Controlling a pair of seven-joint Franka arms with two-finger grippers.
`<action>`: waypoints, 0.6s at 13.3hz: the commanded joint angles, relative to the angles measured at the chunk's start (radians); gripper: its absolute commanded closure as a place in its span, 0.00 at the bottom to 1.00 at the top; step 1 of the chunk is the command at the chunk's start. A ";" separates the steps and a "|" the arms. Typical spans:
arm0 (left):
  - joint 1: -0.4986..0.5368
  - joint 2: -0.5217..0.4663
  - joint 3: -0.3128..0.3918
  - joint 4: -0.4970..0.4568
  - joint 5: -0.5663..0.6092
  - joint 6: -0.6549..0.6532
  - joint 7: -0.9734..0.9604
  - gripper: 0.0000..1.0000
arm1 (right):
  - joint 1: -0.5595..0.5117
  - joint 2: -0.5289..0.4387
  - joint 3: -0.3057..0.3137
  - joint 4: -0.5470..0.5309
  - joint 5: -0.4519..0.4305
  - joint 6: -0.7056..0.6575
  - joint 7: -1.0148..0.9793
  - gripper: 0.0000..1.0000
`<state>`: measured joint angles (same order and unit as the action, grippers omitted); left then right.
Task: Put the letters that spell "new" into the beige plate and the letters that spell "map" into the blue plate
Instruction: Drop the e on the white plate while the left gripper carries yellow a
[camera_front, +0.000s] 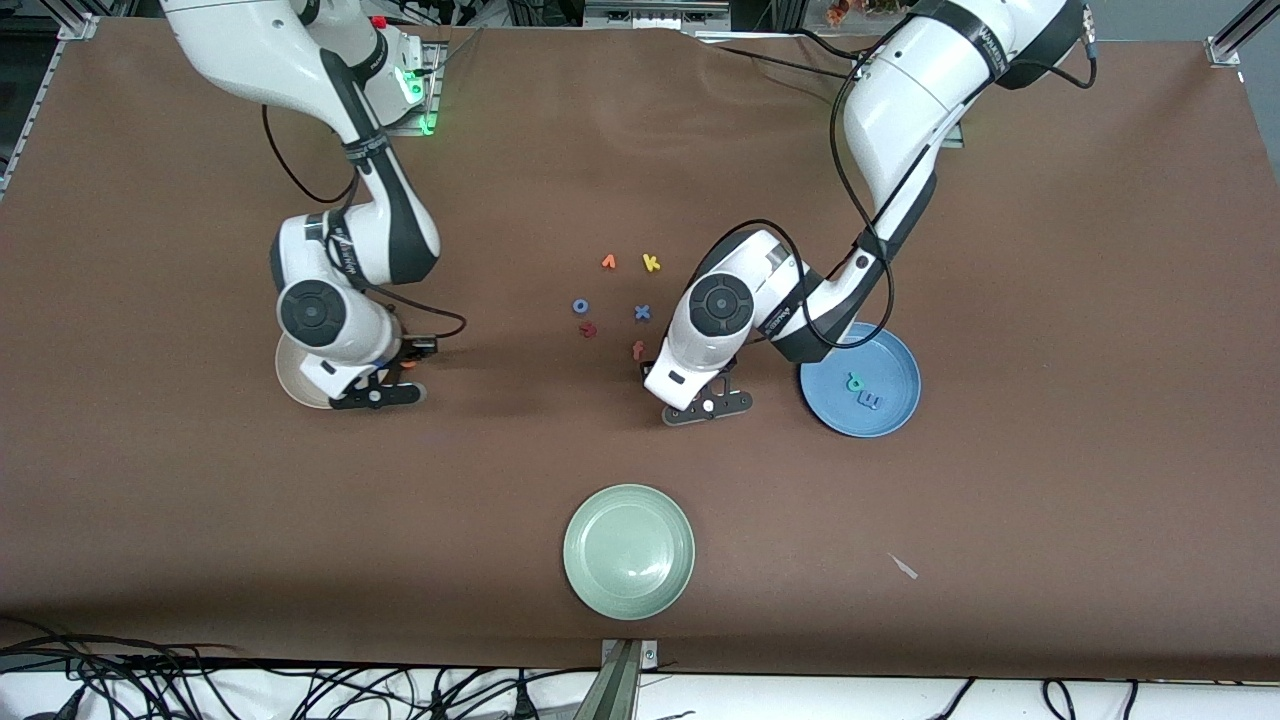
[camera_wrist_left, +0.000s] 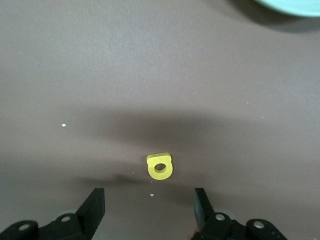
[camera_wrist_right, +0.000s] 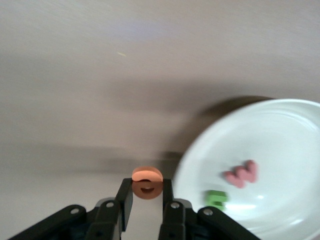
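Observation:
My right gripper (camera_front: 385, 388) (camera_wrist_right: 146, 189) is shut on the orange e (camera_wrist_right: 147, 182), just off the rim of the beige plate (camera_front: 291, 385) (camera_wrist_right: 280, 140). In that plate lie the pinkish-red w (camera_wrist_right: 241, 173) and the green n (camera_wrist_right: 216, 198). The blue plate (camera_front: 900, 352) holds the teal p (camera_front: 855, 381) and the blue m (camera_front: 870, 401). My left gripper (camera_front: 703, 404) (camera_wrist_left: 150, 194) is open low over the table beside the blue plate. The yellow a (camera_wrist_left: 160, 166) lies flat on the cloth just ahead of its fingertips, untouched.
A pale green plate (camera_front: 629, 550) sits nearer the front camera. Loose letters lie mid-table: an orange one (camera_front: 608, 262), yellow k (camera_front: 651, 262), blue o (camera_front: 580, 306), blue x (camera_front: 642, 313), a dark red one (camera_front: 588, 328), orange-red f (camera_front: 638, 349).

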<state>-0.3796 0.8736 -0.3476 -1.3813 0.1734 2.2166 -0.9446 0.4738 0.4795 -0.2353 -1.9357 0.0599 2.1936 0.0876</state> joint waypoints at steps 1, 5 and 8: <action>-0.030 0.039 0.016 0.030 -0.005 0.081 -0.006 0.21 | 0.005 -0.035 -0.050 -0.060 -0.002 -0.008 -0.065 0.80; -0.030 0.045 0.019 0.019 0.000 0.106 -0.006 0.30 | 0.003 -0.029 -0.084 -0.059 0.004 -0.021 -0.065 0.23; -0.033 0.048 0.041 0.016 0.046 0.106 -0.008 0.33 | 0.000 -0.044 -0.084 -0.025 0.008 -0.076 -0.043 0.00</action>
<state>-0.3985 0.9135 -0.3256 -1.3814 0.1870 2.3189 -0.9446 0.4724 0.4746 -0.3181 -1.9710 0.0605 2.1723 0.0368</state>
